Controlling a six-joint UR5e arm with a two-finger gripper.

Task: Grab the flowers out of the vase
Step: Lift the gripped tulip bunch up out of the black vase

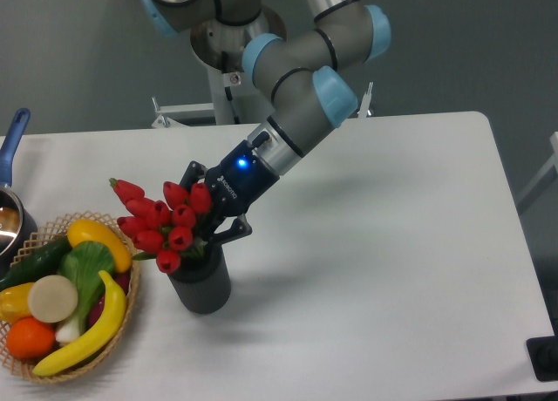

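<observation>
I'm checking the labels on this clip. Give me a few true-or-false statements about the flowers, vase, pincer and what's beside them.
1. The flowers are red tulips. True.
2. The vase lies on its side. False: it stands upright on the table.
3. The pincer is at the flowers, just above the vase mouth. True.
4. The basket of fruit sits to the right of the vase in the picture. False: it is to the left, at the table's edge.
5. The flowers have been lifted clear of the vase. False: their stems are in it.
</observation>
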